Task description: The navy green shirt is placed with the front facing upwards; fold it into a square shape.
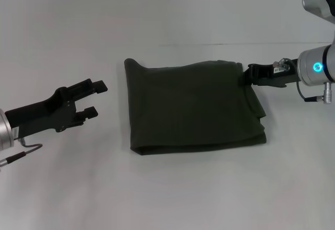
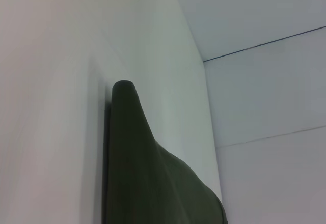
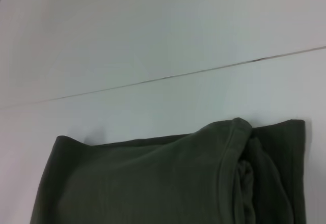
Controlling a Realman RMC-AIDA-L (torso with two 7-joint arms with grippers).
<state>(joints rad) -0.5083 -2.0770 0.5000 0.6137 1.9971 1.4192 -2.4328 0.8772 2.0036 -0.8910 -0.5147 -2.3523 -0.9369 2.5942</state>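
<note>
One folded navy green shirt [image 1: 191, 107] lies mid-counter [image 1: 167, 198]. Right gripper [image 1: 246, 76] pinches its far right corner. Left gripper [image 1: 94, 99], fingers spread, hovers apart near the left edge.

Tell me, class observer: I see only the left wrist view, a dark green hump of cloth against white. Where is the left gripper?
Observer: The left gripper hangs open, clear of the shirt, off its left edge.
Operator: Is the shirt folded?
Observer: Yes, it lies in a rough rectangle on the white table, layers stacked at the right end; no lettering shows.
Operator: And the other arm?
Observer: The right gripper is at the shirt's far right corner, touching the cloth.
</note>
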